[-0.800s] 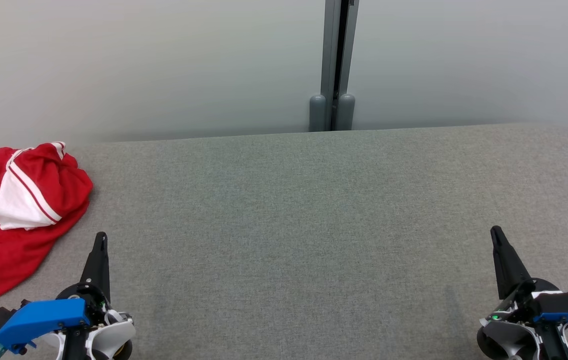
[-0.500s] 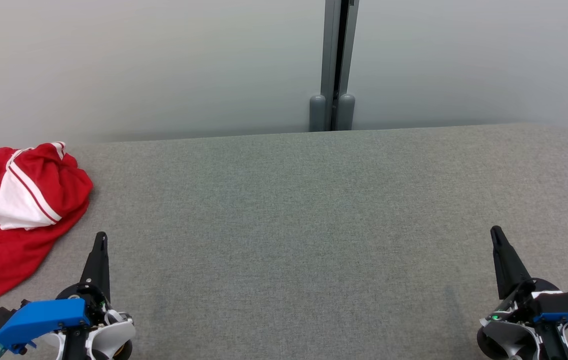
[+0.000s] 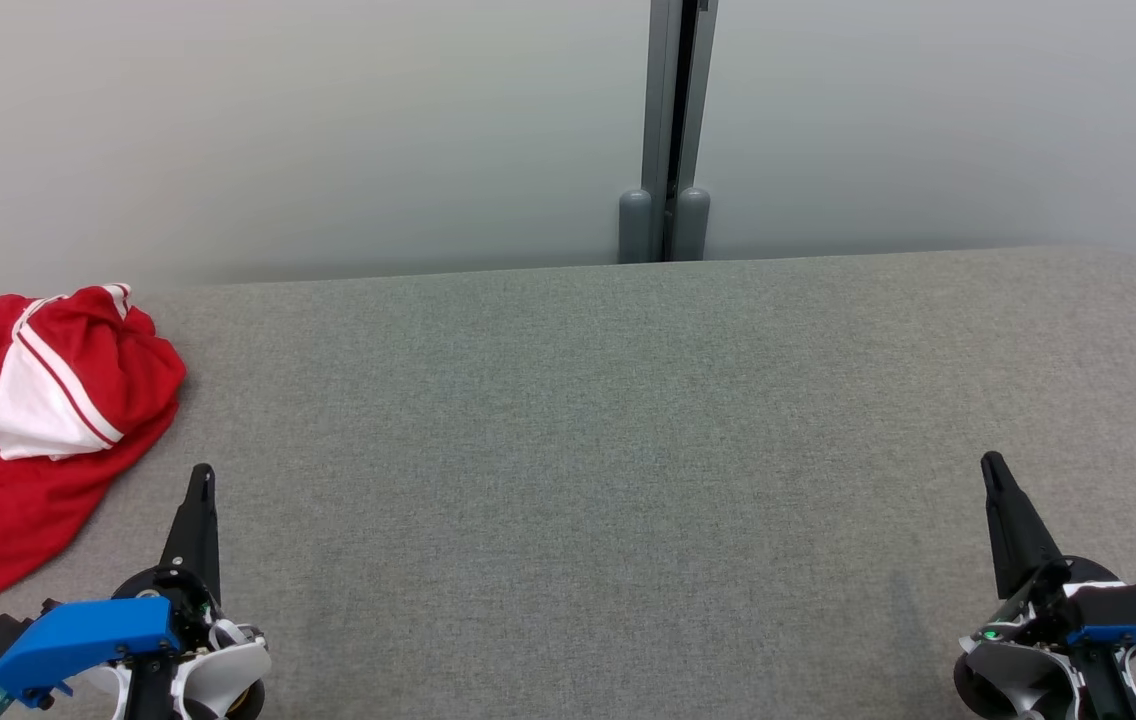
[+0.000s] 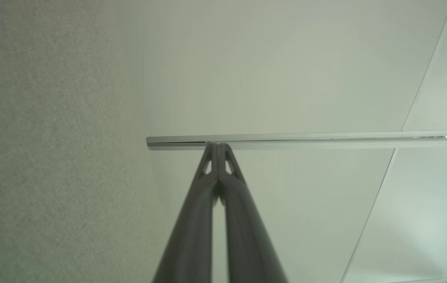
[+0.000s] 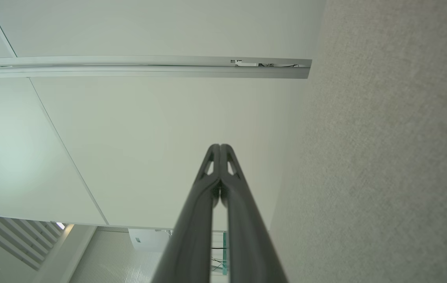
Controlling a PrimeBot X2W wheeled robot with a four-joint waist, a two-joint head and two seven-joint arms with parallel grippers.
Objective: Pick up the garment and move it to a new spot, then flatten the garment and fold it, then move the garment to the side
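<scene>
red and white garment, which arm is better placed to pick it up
Left. The red and white garment lies at the left end of the grey table, close beside the left gripper; the right gripper sits far across it. Both are shut, so the left must open first.

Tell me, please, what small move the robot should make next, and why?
Probably open the left gripper and reach it toward the crumpled red-and-white garment, which lies untouched at the left edge of the table. Both grippers are shut and empty, and the right gripper is far across the table.
</scene>
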